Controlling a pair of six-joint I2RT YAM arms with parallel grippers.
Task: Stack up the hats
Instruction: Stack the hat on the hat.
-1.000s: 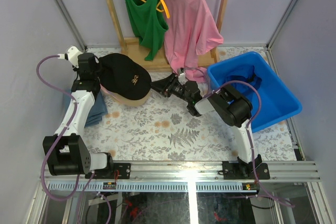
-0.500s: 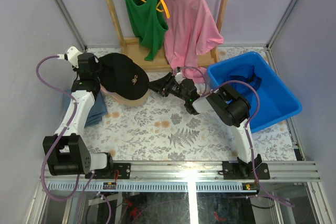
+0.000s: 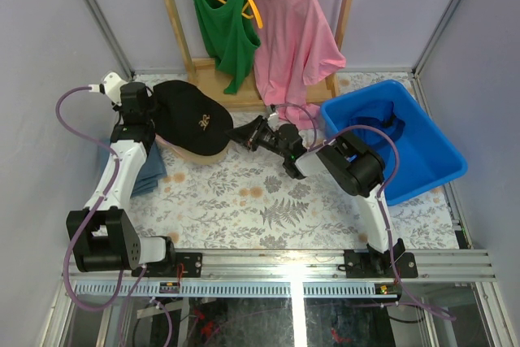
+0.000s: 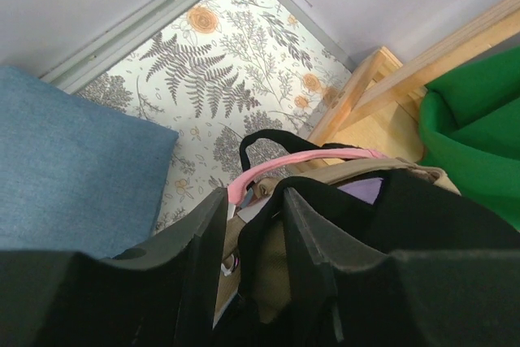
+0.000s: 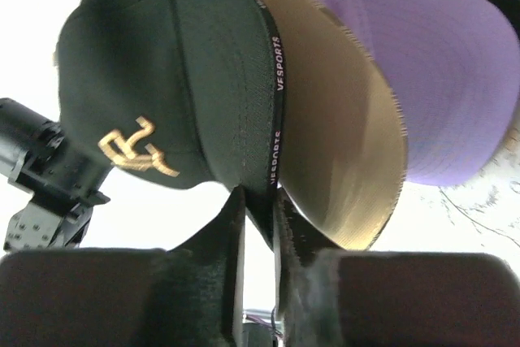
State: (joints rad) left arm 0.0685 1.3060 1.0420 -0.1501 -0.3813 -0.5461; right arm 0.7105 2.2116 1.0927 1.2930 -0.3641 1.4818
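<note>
The stacking looks nearly finished. The black cap [image 3: 193, 119], with a gold emblem on its front, lies on top of a pile at the far left of the counter [image 3: 268, 201]. Under it the right wrist view shows the tan cap [image 5: 341, 136] and, below that, the lavender cap [image 5: 439, 71]. The pink cap [image 4: 296, 162] shows in the left wrist view as a pink band at the back of the pile.

I judge that what is left is to let go of the black cap and draw both arms away. A blue fabric piece [image 4: 73, 176] lies flat on the counter beside the left arm. I cannot tell whether it is a hat; if it is, it is not yet on the pile.

The right gripper [image 5: 258, 201] has its fingers [image 5: 229, 229] almost together, pinching the edge of the black cap's brim between them. The left gripper [image 4: 253, 201] is at the rear of the same cap. Its fingers [image 4: 199, 258] stand only a little apart, with black fabric filling the gap, so it appears to grip the back of the cap.
</note>
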